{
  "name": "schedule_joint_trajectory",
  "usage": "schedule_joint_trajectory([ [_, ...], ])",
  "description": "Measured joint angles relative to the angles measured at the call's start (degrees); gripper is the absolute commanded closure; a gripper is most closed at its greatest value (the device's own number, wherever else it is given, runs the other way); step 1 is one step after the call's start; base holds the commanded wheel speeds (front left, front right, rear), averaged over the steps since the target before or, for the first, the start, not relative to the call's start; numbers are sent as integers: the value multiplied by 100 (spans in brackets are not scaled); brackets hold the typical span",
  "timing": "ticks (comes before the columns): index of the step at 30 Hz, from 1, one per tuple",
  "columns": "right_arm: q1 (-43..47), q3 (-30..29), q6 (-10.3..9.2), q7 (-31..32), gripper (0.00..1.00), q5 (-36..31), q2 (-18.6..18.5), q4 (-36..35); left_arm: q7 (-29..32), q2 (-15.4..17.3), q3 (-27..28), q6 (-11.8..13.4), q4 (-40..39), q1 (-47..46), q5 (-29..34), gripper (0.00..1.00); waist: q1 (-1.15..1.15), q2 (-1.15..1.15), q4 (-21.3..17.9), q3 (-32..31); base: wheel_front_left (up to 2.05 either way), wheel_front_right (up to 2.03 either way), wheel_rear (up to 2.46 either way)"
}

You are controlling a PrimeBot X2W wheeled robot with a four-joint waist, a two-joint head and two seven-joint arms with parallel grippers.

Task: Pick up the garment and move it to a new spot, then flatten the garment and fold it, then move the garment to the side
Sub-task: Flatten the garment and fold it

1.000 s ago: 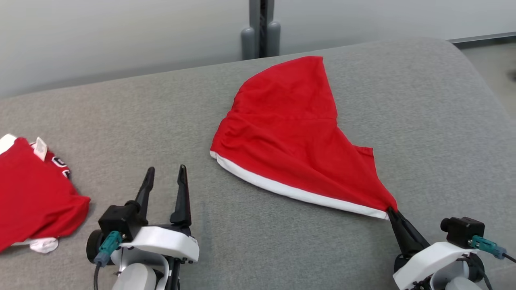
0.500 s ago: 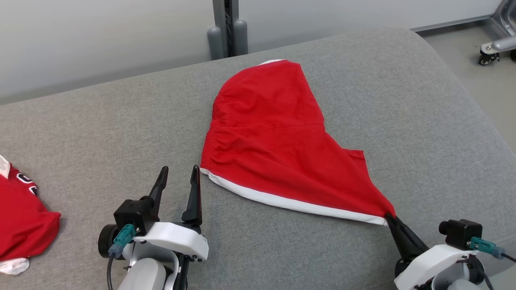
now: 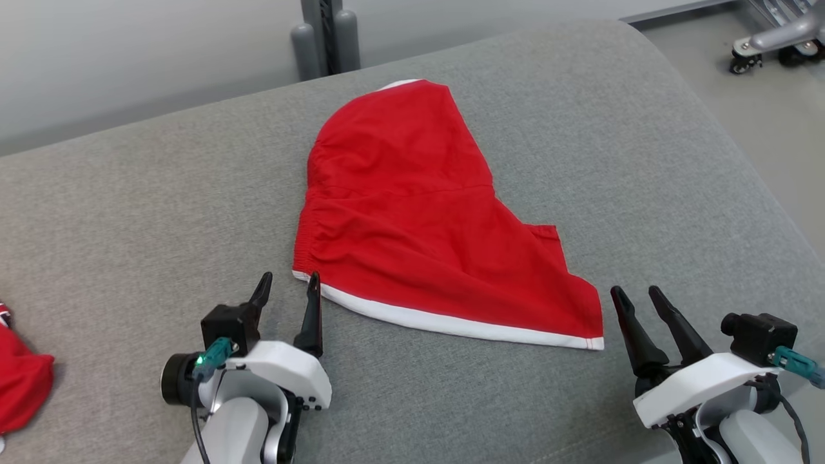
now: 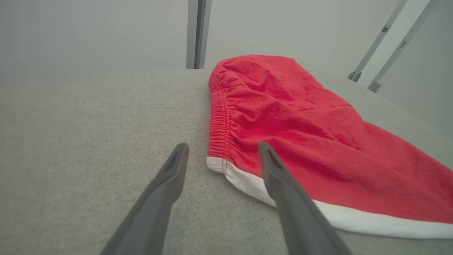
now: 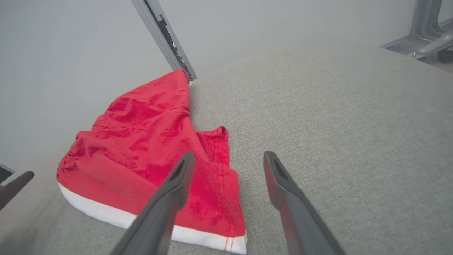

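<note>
Head view has the garment (image 3: 425, 225), red with a gathered waistband and a white band along one edge, lying spread out in the middle of the grey padded surface (image 3: 129, 193). The left gripper (image 3: 290, 278) sits at about 8 o'clock from it, fingers parted and empty, tips just beside the white-edged corner. The right gripper (image 3: 635, 292), at about 4 o'clock, is likewise parted and empty near the other corner, while another red cloth (image 3: 22, 386) lies well apart toward 8 o'clock.
</note>
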Motion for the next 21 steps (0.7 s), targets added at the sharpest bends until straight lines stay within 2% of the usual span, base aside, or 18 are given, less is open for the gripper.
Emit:
schedule_joint_trajectory([
  [7,98,-224,0,0,0,-210,169,-291,0,-1,77,111,898,-562,-289,0,0,0,-225,203,0,0,0],
  [13,172,-255,0,0,0,-257,218,-377,0,-2,314,285,1210,-730,-516,0,0,0,-317,258,0,0,0],
  [21,244,-222,0,0,0,-346,242,-369,-18,-1,69,21,1566,-727,-826,0,0,0,-328,193,0,0,0],
])
